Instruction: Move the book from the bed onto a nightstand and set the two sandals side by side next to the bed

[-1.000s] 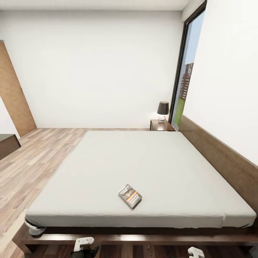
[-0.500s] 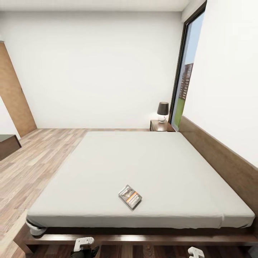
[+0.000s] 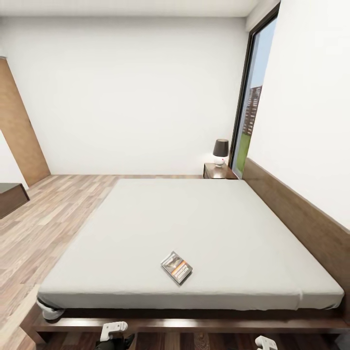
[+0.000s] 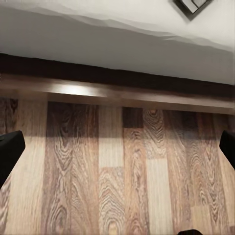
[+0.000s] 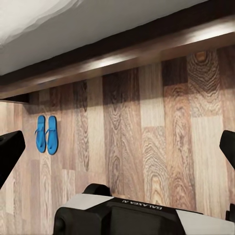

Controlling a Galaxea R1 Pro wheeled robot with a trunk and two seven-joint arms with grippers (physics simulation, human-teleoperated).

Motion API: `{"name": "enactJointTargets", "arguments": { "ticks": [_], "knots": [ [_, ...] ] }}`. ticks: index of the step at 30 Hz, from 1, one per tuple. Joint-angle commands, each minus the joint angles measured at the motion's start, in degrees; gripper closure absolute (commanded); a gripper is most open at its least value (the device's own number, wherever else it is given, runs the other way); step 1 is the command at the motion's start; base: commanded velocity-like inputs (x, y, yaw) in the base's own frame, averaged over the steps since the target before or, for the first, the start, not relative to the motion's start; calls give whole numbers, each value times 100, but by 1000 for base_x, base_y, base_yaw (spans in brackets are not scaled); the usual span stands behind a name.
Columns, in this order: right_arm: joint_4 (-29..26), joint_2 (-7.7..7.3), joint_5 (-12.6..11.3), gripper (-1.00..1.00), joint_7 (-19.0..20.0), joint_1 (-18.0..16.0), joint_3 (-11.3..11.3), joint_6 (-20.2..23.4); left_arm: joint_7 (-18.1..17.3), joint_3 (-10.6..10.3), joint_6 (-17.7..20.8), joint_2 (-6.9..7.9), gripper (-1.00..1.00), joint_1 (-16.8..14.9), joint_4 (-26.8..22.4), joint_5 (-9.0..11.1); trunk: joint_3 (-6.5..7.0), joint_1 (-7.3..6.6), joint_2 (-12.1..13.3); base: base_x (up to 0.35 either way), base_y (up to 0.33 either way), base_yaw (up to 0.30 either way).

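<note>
The book (image 3: 176, 267) lies flat on the bed's grey mattress (image 3: 194, 218), near its front edge; its corner (image 4: 192, 6) also shows in the left wrist view. A nightstand (image 3: 218, 170) stands at the far corner by the headboard. Two blue sandals (image 5: 46, 134) lie side by side on the floor beside the bed's dark frame (image 5: 147, 54). My left gripper (image 4: 117, 152) hangs open over bare floor in front of the frame. My right gripper (image 5: 117, 152) is open too, with nothing between its fingers. Both grippers peek in low in the head view, left (image 3: 113, 332) and right (image 3: 266, 343).
A lamp (image 3: 220, 150) stands on the nightstand. A tall window (image 3: 250, 107) is behind it, a wooden door (image 3: 17, 126) at the left, and a low dark cabinet (image 3: 9, 197) beside it. Plank floor (image 3: 43, 218) runs along the bed's left. My base (image 5: 142, 215) shows below the right wrist.
The head view has shifted very slightly. The book and both grippers stay where they were.
</note>
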Motion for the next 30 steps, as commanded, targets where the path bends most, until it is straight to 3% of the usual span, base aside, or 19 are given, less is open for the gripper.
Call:
{"name": "enactJointTargets", "arguments": {
  "ticks": [1, 30],
  "knots": [
    [6, -1, -7, -100, 21, -5, -13, -1, -25, 42, -21, -1, -100, -6, 6, -41, 9, -21, 34, 0, 0, 0],
    [6, -1, -6, -100, 21, -5, -13, -2, -25, 42, -22, 0, -100, -6, 6, -44, 530, -658, 1197, 0, 0, 0]
  ]
}}
